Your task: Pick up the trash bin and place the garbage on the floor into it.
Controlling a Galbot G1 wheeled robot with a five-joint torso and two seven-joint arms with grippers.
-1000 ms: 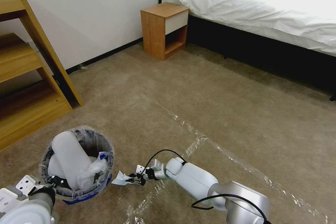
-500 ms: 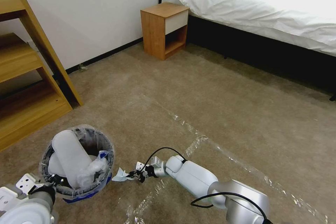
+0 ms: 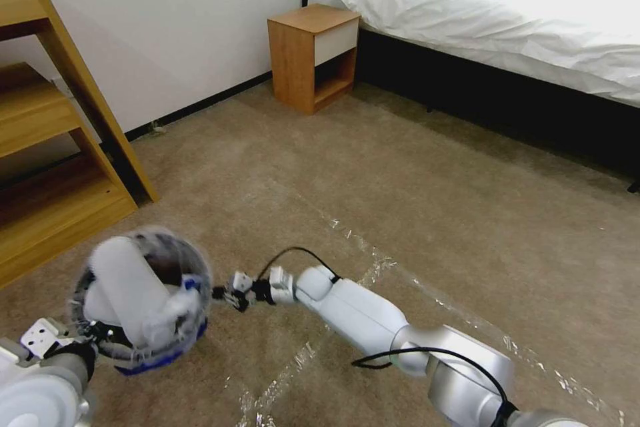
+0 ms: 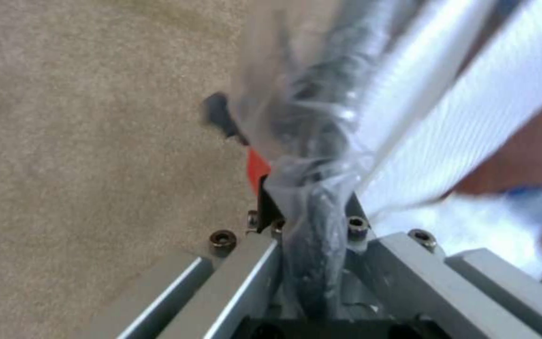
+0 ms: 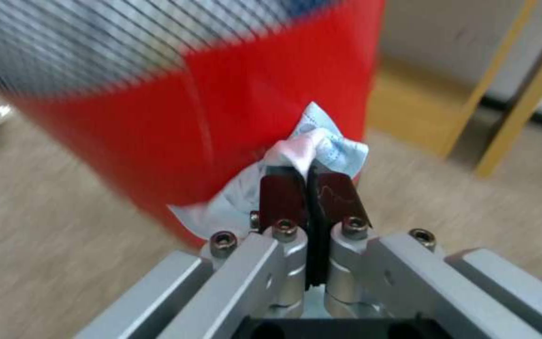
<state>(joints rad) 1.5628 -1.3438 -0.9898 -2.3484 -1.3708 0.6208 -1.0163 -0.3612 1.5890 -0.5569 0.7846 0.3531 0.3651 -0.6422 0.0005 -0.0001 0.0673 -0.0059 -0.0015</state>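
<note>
Bin held low at your left, paper pinched beside it.

Your left claw (image 4: 302,226) clamps the crinkly bag-lined rim of the round red bin (image 3: 143,300) above the carpet; your outstretched right claw (image 5: 308,188) grips crumpled white paper (image 5: 321,146) against the bin's smooth wall.

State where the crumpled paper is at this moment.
The crumpled paper is pinched in the right gripper, whose jaws are shut on it, right beside the red wall of the trash bin held by the left gripper.
</note>
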